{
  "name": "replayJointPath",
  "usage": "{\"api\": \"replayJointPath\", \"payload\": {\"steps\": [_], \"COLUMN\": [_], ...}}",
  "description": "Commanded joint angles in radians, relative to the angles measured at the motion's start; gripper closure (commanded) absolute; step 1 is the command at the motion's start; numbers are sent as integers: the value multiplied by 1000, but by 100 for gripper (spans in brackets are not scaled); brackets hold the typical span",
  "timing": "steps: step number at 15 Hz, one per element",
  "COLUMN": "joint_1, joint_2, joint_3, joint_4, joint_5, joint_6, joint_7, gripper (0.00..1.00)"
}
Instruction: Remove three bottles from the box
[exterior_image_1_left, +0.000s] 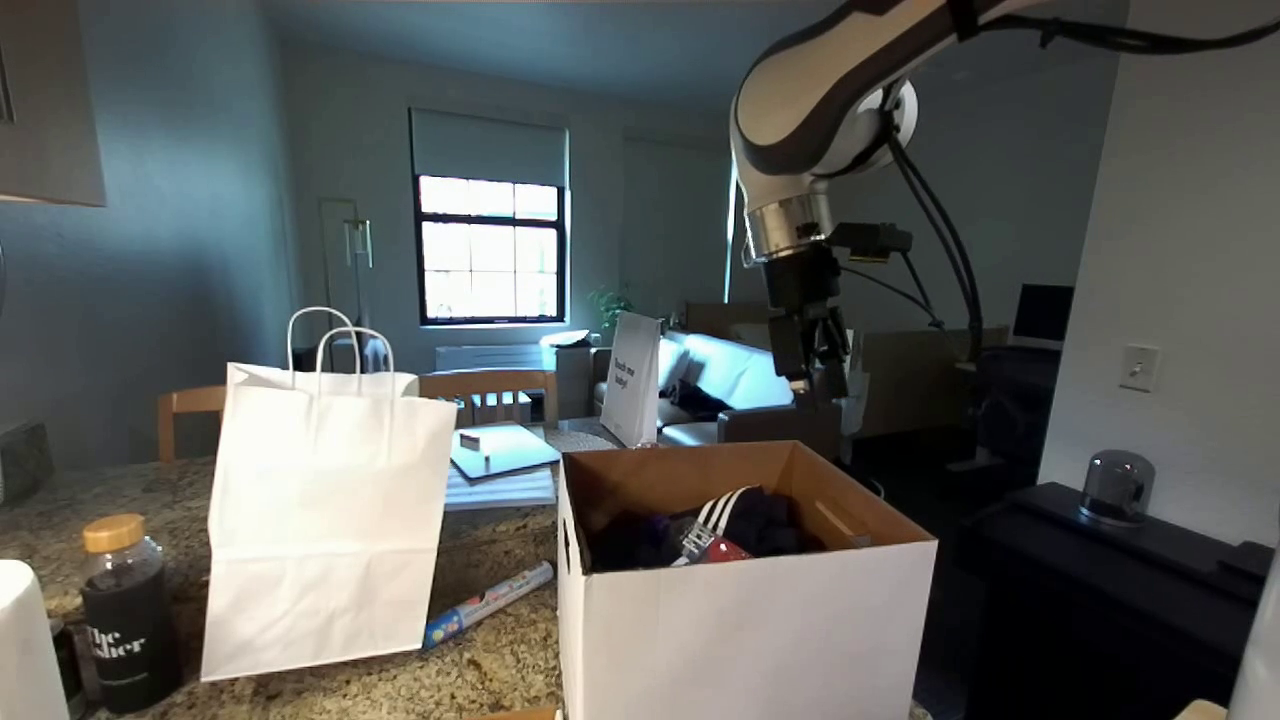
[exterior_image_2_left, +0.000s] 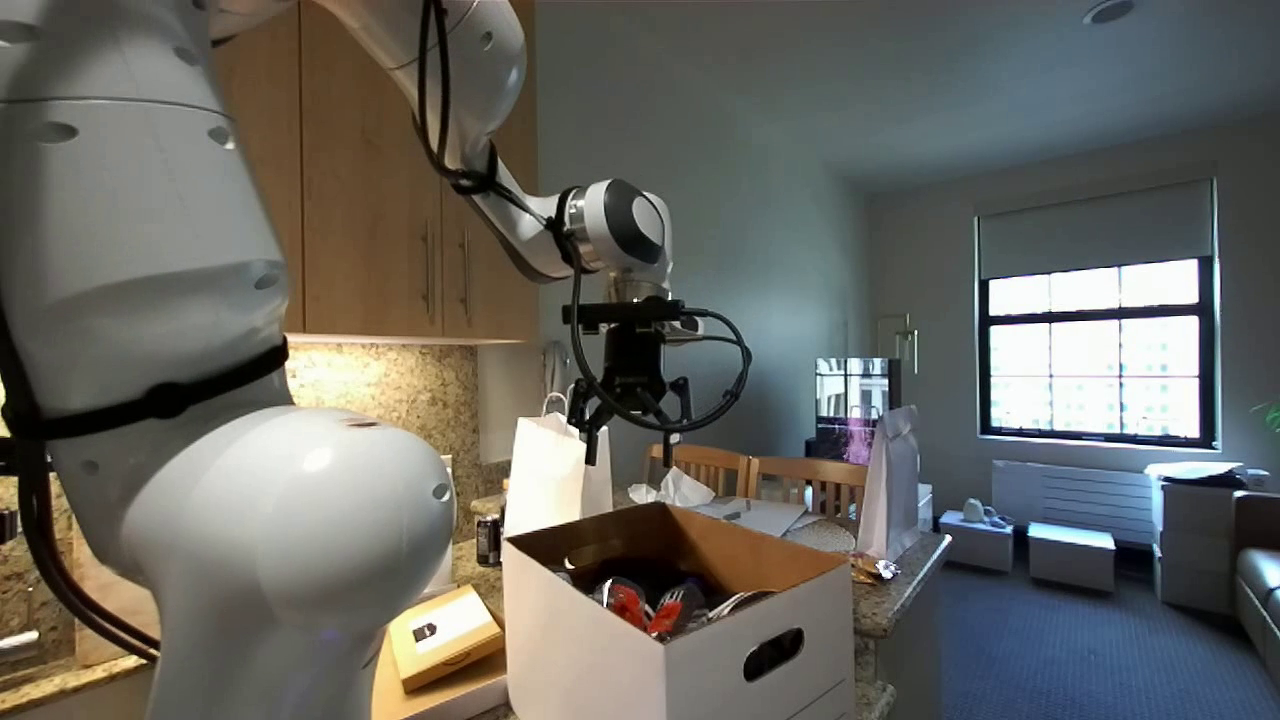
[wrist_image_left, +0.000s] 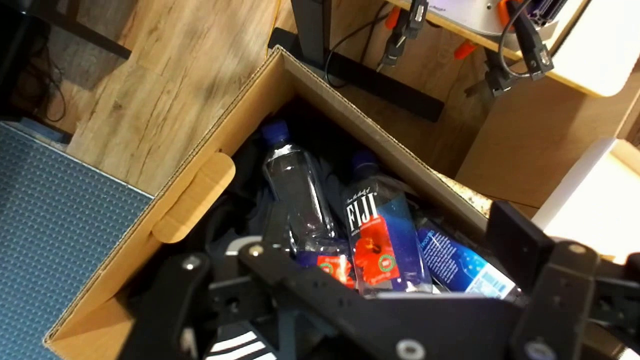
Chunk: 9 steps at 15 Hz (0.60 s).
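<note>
Bottles (exterior_image_2_left: 628, 603) are my count here, and all three that I can make out lie inside the white box (exterior_image_2_left: 590, 650), so I judge the job to be at its very start: none removed, three to go. My wrist view looks down past the rim and shows a clear bottle (wrist_image_left: 302, 195) with a blue cap, a FIJI bottle (wrist_image_left: 377, 235) just beside it with a red flower on the label, and a blue-labelled bottle (wrist_image_left: 457, 262) next along, its cap hidden from me. Dark cloth (exterior_image_1_left: 755, 518) with white stripes shares the box; whether more bottles sit beneath, I can't tell.

My claw (exterior_image_2_left: 630, 453) hangs above the box, apart from everything, its jaws spread wide with nothing between them, so the first grasp isn't made either.

On the table (exterior_image_1_left: 490, 665), a dark jar (exterior_image_1_left: 125, 620) with a tan lid stands near the paper bag (exterior_image_1_left: 330, 530). It looks like another kind of container, so I don't count it as one taken out.

What's left, as I read it, is the whole round three times over: lower in, close on a bottle, lift it past the rim, set it down. The FIJI bottle has a neighbour close on either side, so I expect finger room to be tight there.
</note>
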Motion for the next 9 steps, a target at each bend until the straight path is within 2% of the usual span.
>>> {"api": "replayJointPath", "payload": {"steps": [1,4,9], "joint_1": [-10,-11,2], "joint_2": [6,29,225], "joint_3": [9,7,11], "joint_4": [2,19,99], "joint_5": [3,19,4], "joint_6": [-1,-7,-59], "joint_7": [-2,9,-120], "gripper": [0,0,0]}}
